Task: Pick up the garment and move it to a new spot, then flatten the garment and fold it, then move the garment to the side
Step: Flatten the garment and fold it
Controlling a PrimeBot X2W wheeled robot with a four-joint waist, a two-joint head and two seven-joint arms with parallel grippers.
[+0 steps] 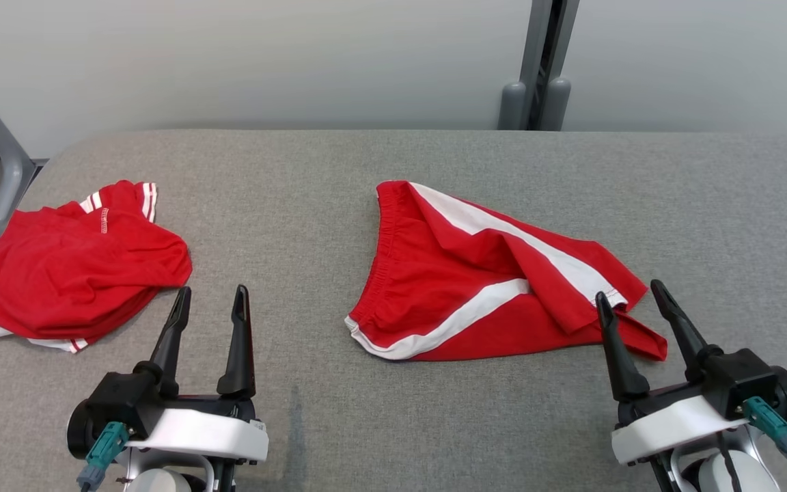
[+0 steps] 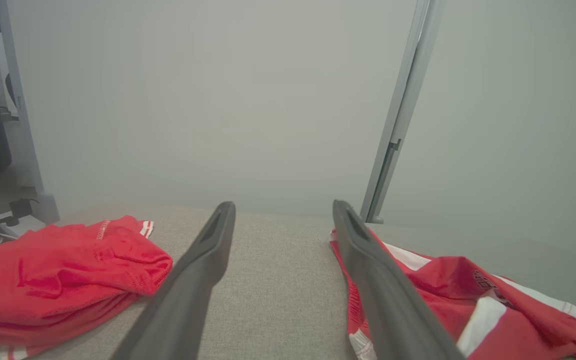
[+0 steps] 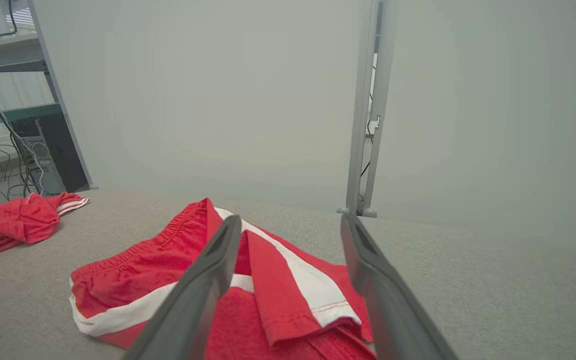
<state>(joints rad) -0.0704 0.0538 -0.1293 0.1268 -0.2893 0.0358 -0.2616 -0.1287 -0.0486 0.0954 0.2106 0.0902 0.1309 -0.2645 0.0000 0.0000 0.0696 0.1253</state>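
A folded-over leg hides part of the red shorts (image 1: 475,287), crumpled and white-striped, at the middle of the table (image 1: 298,205). The left gripper (image 1: 210,295) and right gripper (image 1: 632,297) both stand wide and empty, the right at the shorts' corner.

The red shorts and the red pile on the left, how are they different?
The shorts lie spread out with wide white stripes; the left pile is bunched with thin white stripes. The shorts lie by the right gripper, the pile by the left gripper. Both are red on the grey table.
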